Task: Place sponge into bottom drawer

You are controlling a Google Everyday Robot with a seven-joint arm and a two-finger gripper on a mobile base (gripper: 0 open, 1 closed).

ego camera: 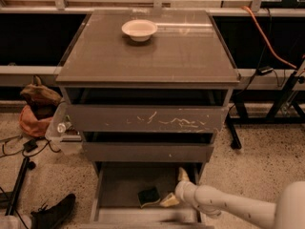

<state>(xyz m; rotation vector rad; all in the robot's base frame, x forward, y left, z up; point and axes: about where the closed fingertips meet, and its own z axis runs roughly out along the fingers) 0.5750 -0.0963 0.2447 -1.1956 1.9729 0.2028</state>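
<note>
The sponge (149,196), dark green on top with a pale edge, lies flat on the base of the bottom drawer (119,185), which is pulled out below the two upper drawers. My gripper (175,188) is inside the drawer just to the right of the sponge, on the end of the white arm (224,206) that comes in from the lower right. Its fingers are spread apart and hold nothing: one fingertip (182,174) points to the back, the other (169,201) lies near the sponge's right edge.
A cream bowl (139,29) stands on the cabinet top (190,56). The scratched-front drawer (147,118) and the middle drawer (147,151) overhang the bottom one. A brown bag (38,109), cables and a black shoe (55,213) lie on the floor at left.
</note>
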